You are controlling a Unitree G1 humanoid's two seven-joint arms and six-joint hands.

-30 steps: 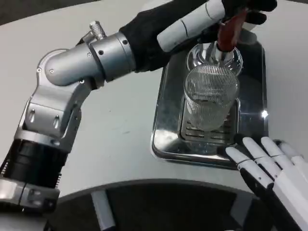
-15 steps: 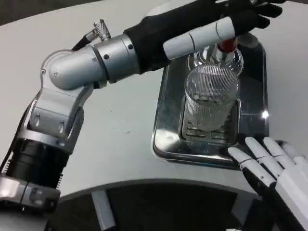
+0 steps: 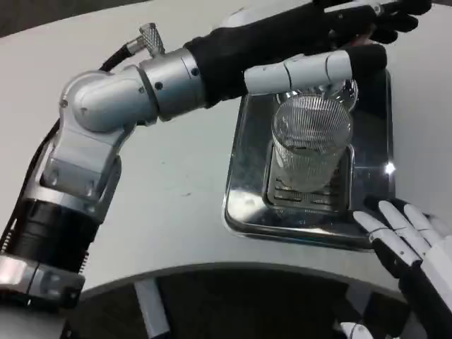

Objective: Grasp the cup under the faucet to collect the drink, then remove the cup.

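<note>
We see the ribbed glass cup (image 3: 311, 150) standing upright on the slotted grate of the metal drip tray (image 3: 244, 180), placed right under the faucet so the drink falls into it. Our left hand (image 3: 332, 42) reaches over the cup to the tap; whether it grips anything we cannot tell. Our right hand (image 3: 409, 244) waits with fingers spread, holding nothing, just beside the tray's near corner above the white counter (image 3: 176, 176). The left forearm crosses above the cup.

faucet (image 3: 332, 88) behind left hand (image 3: 332, 35)
</note>
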